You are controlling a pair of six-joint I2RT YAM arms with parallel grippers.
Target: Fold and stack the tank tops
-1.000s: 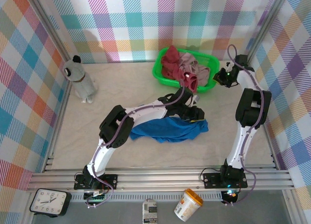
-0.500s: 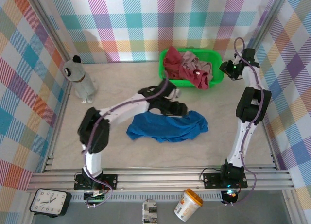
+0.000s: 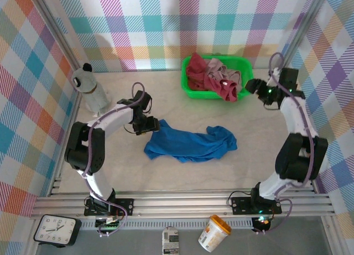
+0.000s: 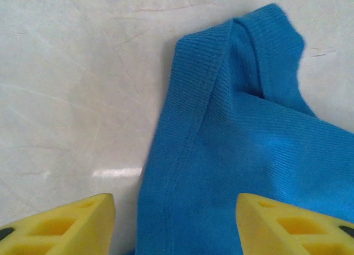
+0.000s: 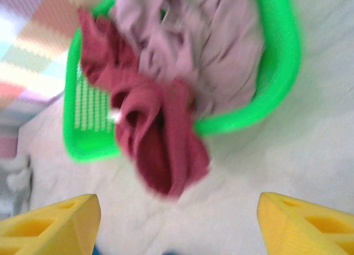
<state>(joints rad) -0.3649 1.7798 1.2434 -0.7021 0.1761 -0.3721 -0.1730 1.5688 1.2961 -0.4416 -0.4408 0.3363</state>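
Left claw (image 4: 172, 211) apart over blue top (image 4: 249, 155), right claw (image 5: 178, 205) apart, red top (image 5: 160, 150) seemingly ahead

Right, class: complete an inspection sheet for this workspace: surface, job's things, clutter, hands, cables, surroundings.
Surface: pale marbled tabletop.
Job's things: royal blue cloth tank top crumpled mid-table; dark red cloth tank top hanging over the bright green plastic basket's front rim; pale pink cloth tank top inside it.
Clutter: grey-and-white plush toy far left; black alarm clock, white tub, small carton beyond the near rail.
Hands: left hand open over the blue top's edge; right hand open, empty, facing the basket.
Cables: purple cables along both arms.
Surroundings: pastel checked walls, metal frame rails.
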